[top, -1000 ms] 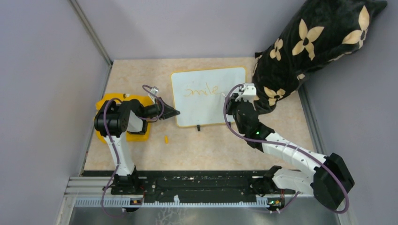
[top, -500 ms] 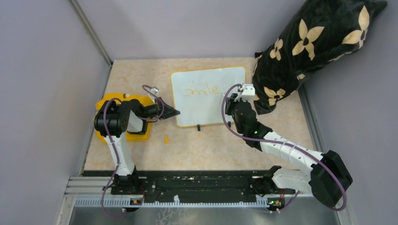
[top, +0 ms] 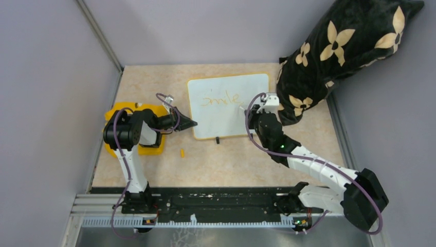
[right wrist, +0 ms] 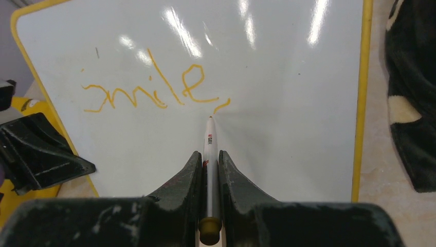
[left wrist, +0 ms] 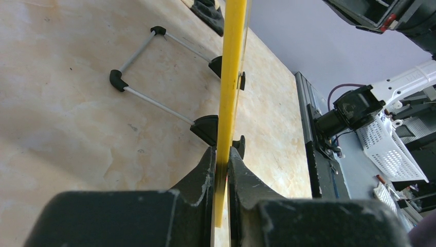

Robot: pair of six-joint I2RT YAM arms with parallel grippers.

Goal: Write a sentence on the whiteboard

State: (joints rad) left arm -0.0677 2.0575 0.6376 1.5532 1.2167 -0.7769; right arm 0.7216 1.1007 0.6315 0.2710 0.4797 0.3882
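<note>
Marker (right wrist: 210,139) tip is hovering at the near side of a short fresh stroke just right of "smile", the only word of the sentence (right wrist: 149,92) so far. Over the last second the right gripper (right wrist: 209,157), clamping the pen's barrel, is drifting slightly left and nearer. The left gripper (left wrist: 222,154) is staying pinched on the left rim of the whiteboard (top: 226,123), which is resting mid-table toward the far side. Writing is probably moving on to the next word.
</note>
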